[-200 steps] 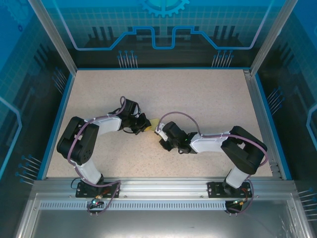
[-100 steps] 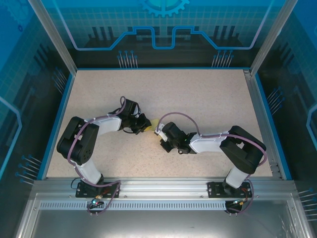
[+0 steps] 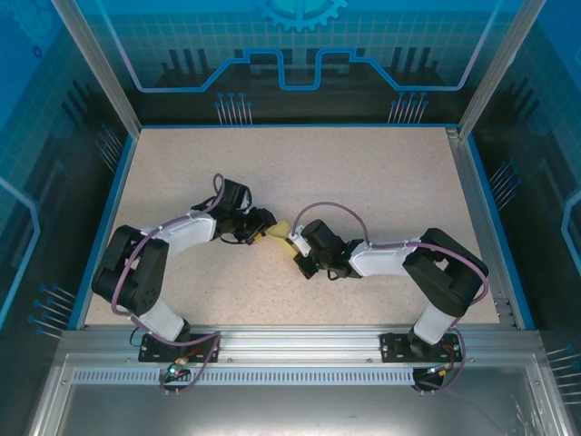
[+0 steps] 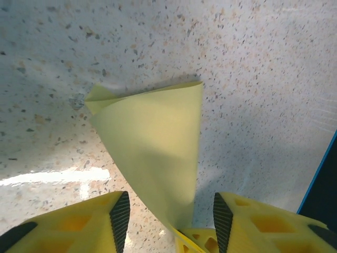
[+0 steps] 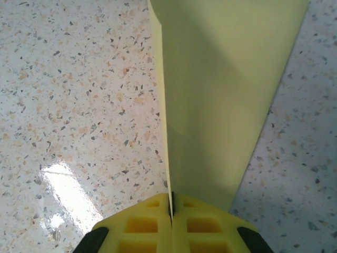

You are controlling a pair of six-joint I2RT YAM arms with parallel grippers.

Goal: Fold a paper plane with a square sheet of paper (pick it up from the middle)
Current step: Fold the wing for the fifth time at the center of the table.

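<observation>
The square sheet of paper (image 4: pixel 152 142) is pale yellow and folded over into a narrowing wedge, held on edge just above the table. My right gripper (image 5: pixel 171 203) is shut on its narrow end, with the sheet (image 5: pixel 221 89) fanning out away from the jaws. My left gripper (image 4: pixel 171 216) is open, and the paper stands between its black pads (image 4: pixel 120 216) without being pinched. From above, the two grippers meet at mid-table, left (image 3: pixel 264 232) and right (image 3: pixel 294 243), with the paper (image 3: pixel 280 229) between them. Whether the fold makes a paper plane I cannot tell.
The speckled tabletop (image 3: pixel 363 173) has a blue rim (image 3: pixel 476 200) and metal frame posts (image 3: pixel 95 68) around it. Both arms are bent low over the table near its front half.
My left gripper has opened and let go of the paper, and its arm has shifted left. My right gripper has shut on the paper and stayed in place.
</observation>
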